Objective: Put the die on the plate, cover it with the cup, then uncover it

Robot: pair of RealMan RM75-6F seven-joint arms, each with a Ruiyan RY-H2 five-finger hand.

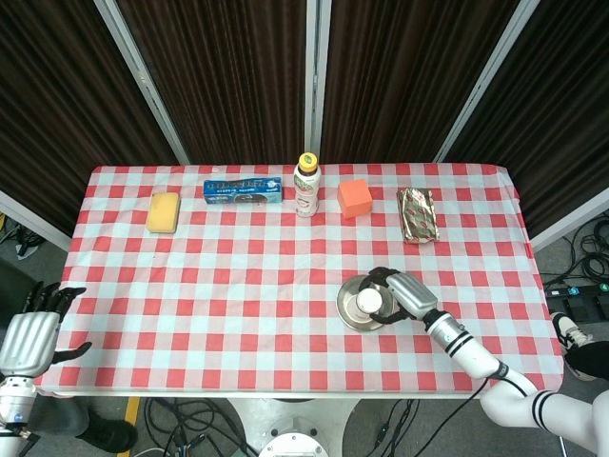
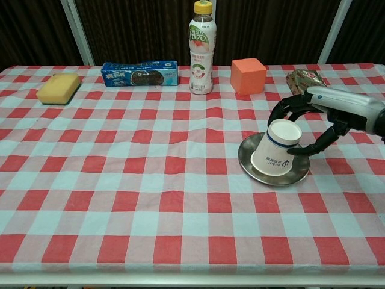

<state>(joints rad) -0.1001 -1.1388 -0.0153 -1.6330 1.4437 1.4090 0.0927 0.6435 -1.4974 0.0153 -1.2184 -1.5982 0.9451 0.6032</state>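
A white paper cup (image 2: pixel 277 152) stands upside down and slightly tilted on the round metal plate (image 2: pixel 301 171), its base (image 1: pixel 369 301) facing up in the head view. The die is hidden under it. My right hand (image 2: pixel 308 123) grips the cup, fingers curled round its upper part; in the head view the same hand (image 1: pixel 398 292) reaches in from the right over the plate (image 1: pixel 348 307). My left hand (image 1: pixel 30 328) hangs off the table's left edge, fingers spread, holding nothing.
Along the back stand a yellow sponge (image 2: pixel 58 87), a blue biscuit packet (image 2: pixel 139 73), a drink bottle (image 2: pixel 201 48), an orange cube (image 2: pixel 248 75) and a foil snack bag (image 2: pixel 304 80). The red checked cloth (image 2: pixel 120 180) covers the table.
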